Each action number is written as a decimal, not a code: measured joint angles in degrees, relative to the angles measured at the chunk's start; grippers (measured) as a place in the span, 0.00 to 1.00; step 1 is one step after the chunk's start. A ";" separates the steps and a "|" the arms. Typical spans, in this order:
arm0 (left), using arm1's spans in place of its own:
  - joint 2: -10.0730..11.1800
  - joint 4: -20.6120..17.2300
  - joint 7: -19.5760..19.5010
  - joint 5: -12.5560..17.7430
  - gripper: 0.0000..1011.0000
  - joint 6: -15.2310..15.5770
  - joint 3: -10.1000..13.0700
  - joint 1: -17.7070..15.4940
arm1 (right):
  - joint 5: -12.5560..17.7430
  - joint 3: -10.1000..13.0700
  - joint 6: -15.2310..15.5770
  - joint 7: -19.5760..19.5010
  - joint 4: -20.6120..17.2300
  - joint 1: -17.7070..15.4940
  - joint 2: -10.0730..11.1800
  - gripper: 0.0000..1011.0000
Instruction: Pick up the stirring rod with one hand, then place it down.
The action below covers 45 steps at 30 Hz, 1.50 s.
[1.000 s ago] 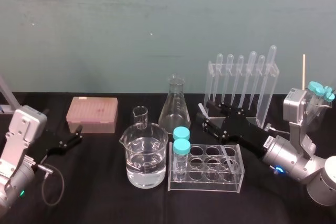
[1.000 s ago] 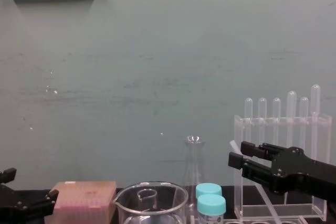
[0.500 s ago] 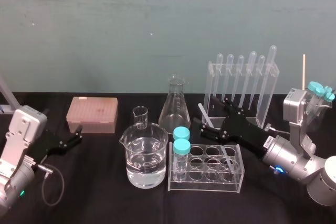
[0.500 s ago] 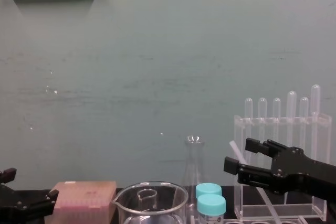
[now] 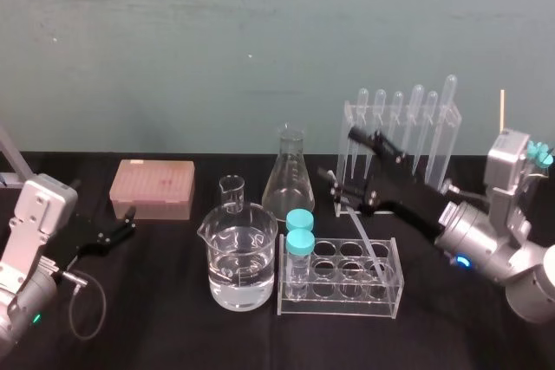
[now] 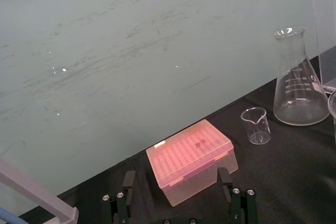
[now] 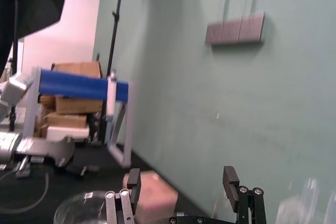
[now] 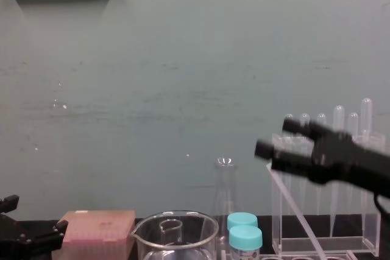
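Now the right hand (image 8: 273, 136), jaws apart, has lifted clear of the stirring rod (image 8: 295, 211). Placement looks done; left hand (image 5: 131, 220) idles spread.

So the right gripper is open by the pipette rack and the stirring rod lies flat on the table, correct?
Not flat: the chest view shows the stirring rod leaning, lower end at the tube rack. The right gripper is open before the pipette rack. The left gripper sits by the pink box.

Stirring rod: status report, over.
Right gripper open, up by the pipette rack. Left gripper open, parked far left. Stirring rod tilted, lower end at the tube rack. Right gripper partly hiding it.
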 joint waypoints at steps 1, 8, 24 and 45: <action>0.00 0.00 0.00 0.00 0.99 0.00 0.00 0.00 | -0.09 0.14 -0.55 -0.21 -0.65 -0.11 0.05 0.99; 0.00 0.00 0.00 0.00 0.99 0.00 0.00 0.00 | -5.37 2.84 -3.58 -8.94 -7.44 -2.59 0.86 0.99; 0.00 0.00 0.00 0.00 0.99 0.00 0.00 0.00 | -13.80 8.86 9.67 -22.56 -15.62 -11.89 4.78 0.99; 0.01 0.00 0.00 0.00 0.99 0.00 0.00 0.00 | -10.88 8.99 18.79 -20.52 -12.05 -11.58 3.81 0.99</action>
